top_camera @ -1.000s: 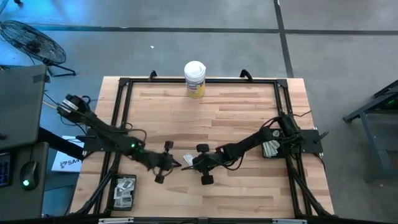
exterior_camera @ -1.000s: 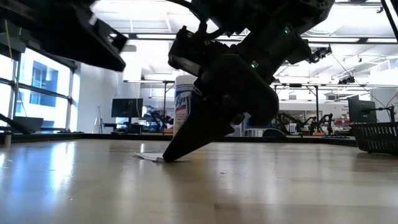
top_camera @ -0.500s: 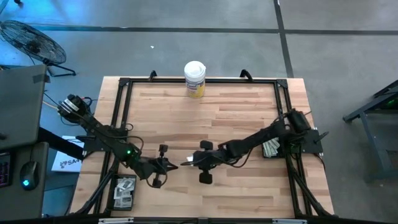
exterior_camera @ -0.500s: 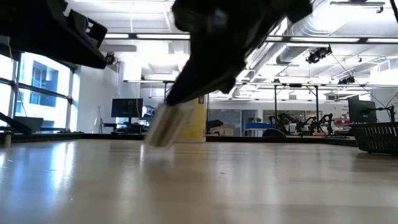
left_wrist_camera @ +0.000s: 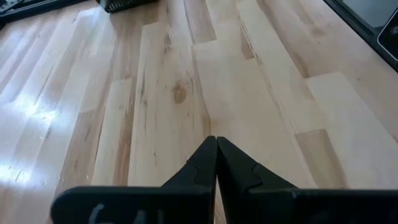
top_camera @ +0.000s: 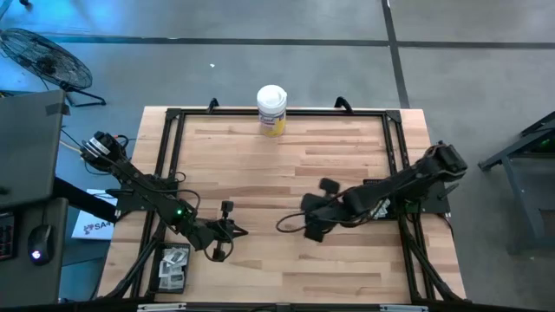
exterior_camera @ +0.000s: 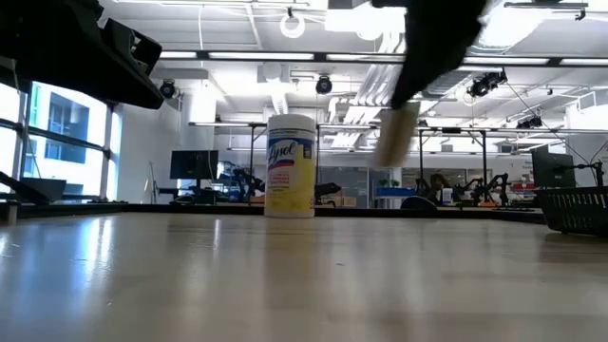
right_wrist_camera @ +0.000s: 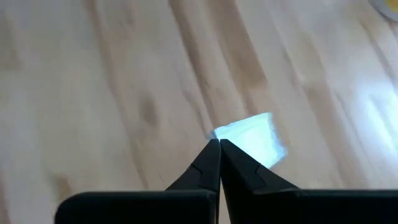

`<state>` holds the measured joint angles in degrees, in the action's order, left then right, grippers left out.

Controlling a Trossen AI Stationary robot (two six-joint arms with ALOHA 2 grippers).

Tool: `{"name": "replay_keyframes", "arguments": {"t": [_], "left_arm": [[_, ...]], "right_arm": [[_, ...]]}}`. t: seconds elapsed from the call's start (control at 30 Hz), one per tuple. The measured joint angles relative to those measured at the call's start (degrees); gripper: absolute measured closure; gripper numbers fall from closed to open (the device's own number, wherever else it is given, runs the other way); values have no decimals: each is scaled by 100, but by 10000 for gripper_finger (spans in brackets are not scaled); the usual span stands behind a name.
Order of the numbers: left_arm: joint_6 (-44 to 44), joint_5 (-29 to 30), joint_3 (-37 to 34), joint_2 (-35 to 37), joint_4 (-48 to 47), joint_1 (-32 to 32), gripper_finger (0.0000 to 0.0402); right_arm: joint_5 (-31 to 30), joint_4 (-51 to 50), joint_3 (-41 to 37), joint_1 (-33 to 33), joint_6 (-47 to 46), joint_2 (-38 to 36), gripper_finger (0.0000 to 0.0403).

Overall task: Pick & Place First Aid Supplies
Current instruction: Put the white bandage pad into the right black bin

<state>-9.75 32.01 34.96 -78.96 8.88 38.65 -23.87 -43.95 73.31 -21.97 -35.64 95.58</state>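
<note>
- The right end effector [right_wrist_camera: 219, 144] is pinching a white packet [right_wrist_camera: 254, 140] at its fingertips and is holding it in the air above the middle of the counter [top_camera: 338, 156].
- In the low view the packet [exterior_camera: 395, 133] is hanging tilted, not touching the wood.
- The left end effector [left_wrist_camera: 216, 142] is clenched with nothing in it, low over the counter's front left part.
- More packets are lying in a black tray [top_camera: 161, 270] at the front left corner.
- A canister [top_camera: 271, 109] is standing at the far edge.
</note>
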Motion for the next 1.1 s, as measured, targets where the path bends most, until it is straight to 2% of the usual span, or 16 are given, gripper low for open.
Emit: {"name": "replay_keyframes", "arguments": {"t": [0.23, 0.63, 0.8, 1.1], "left_arm": [[-4, -2, 0, 0, -2, 0, 399], [-103, -4, 0, 0, -48, 0, 399], [-103, -4, 0, 0, -48, 0, 399], [-103, -2, 0, 0, -46, -2, 399]], "right_arm": [[-259, -1652, -10, -352, -1127, -373, 402], [-67, -4196, -12, -1057, -2939, -417, 403], [178, -4271, -353, -1294, -3092, -530, 403], [673, -3916, -1939, -1230, -3807, -1460, 403]]}}
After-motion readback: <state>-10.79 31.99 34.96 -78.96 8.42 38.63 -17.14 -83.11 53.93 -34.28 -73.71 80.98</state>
